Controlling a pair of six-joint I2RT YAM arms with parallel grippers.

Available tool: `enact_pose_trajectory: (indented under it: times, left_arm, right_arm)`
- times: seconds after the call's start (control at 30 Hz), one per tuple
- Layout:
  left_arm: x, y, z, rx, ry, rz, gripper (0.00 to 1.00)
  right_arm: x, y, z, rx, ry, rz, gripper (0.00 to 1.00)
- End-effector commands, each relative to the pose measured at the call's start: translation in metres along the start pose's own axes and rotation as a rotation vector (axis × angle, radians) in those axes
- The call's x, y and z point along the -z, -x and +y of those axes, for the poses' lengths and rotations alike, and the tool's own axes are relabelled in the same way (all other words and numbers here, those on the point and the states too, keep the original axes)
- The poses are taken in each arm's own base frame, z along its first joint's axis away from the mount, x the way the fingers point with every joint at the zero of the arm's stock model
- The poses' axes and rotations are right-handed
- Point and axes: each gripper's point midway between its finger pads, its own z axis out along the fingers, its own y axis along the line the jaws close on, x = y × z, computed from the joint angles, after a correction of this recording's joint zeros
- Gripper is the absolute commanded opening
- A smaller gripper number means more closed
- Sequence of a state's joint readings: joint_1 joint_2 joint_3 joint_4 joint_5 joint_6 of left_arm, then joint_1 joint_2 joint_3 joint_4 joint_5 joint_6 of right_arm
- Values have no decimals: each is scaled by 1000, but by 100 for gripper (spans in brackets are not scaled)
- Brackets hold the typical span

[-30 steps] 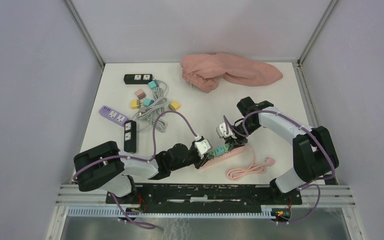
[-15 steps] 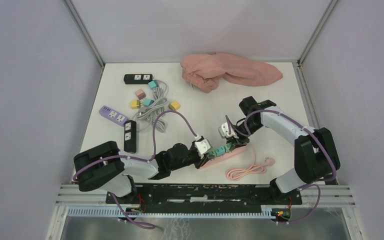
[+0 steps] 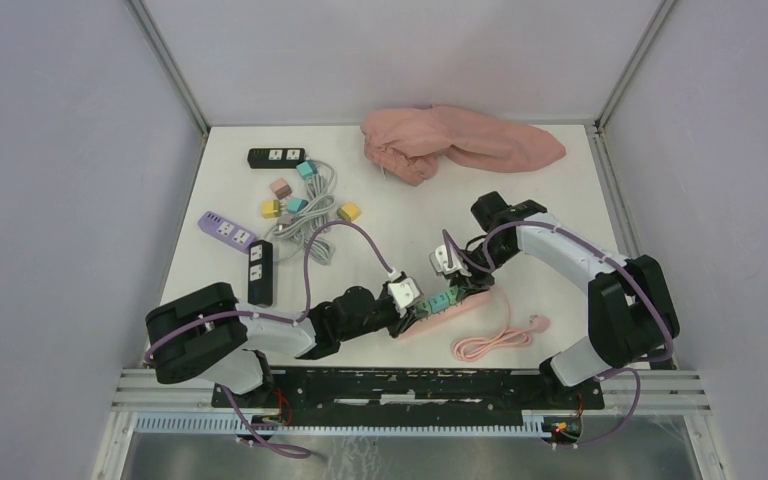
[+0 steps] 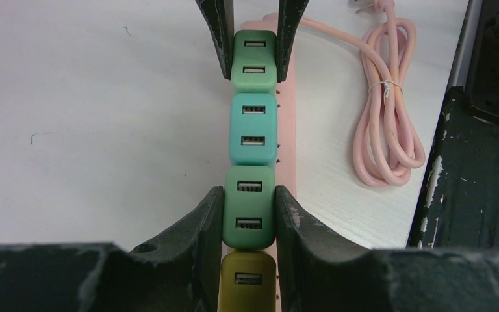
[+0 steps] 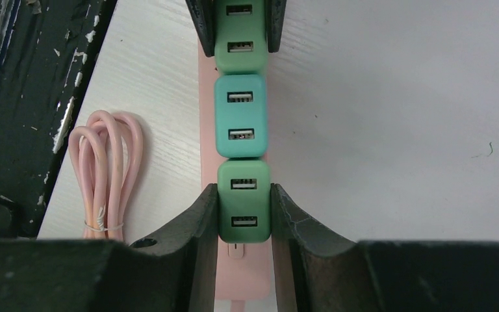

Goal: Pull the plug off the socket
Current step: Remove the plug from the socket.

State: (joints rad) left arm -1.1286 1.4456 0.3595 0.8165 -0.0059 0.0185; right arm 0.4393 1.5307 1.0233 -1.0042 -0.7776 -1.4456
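Nearest you, the coiled pink cord (image 4: 384, 83) lies on the tabletop (image 3: 570, 180) just beside the pink power strip (image 5: 237, 279), which sits flat between the two arms and angles away to your right. You've got four plugs seated in a row on it, each touching the next: olive plug (image 4: 247, 283) at the near end, then near green plug (image 4: 249, 214), teal plug (image 4: 253, 129), and far green plug (image 5: 243, 208). Your left gripper (image 4: 249, 195) is closed on the near green plug, one finger flat on each side. Your right gripper (image 5: 243, 192) is closed on the far green plug the same way, facing the left one along the strip. Both plugs look fully seated; you can see no gap to the strip in either wrist view. Teal and olive aren't touched by either gripper. Further back on your left there's a short black strip (image 3: 260, 271), a purple strip (image 3: 225, 228), and a grey cable tangle (image 3: 305, 215) with small coloured plugs around it. Behind that sits a second black strip (image 3: 276, 156). At the far edge a pink cloth (image 3: 460, 143) lies bunched up, well apart from the work.
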Motion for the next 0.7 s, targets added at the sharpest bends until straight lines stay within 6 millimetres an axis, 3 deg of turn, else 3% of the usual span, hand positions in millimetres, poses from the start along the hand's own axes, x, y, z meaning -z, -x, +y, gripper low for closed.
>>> enact_pose_trajectory:
  times: [0.0,0.2,0.4,0.5,0.67]
  left_arm:
    - [7,-31,6,10,27,103,3]
    - [9,-30,7,12,27,98,3]
    - [9,-29,7,14,24,94,3]
    - [10,-29,7,18,23,95,3]
    - [10,-30,7,20,26,98,3]
  right_arm:
    - [17,11,-16,-46,-105,-30,0]
    - [28,-4,-7,3,-87,18,0]
    - [10,25,30,99,77,-160,0]
    - [3,36,30,107,93,-176,0]
    - [9,43,10,30,23,-166,0]
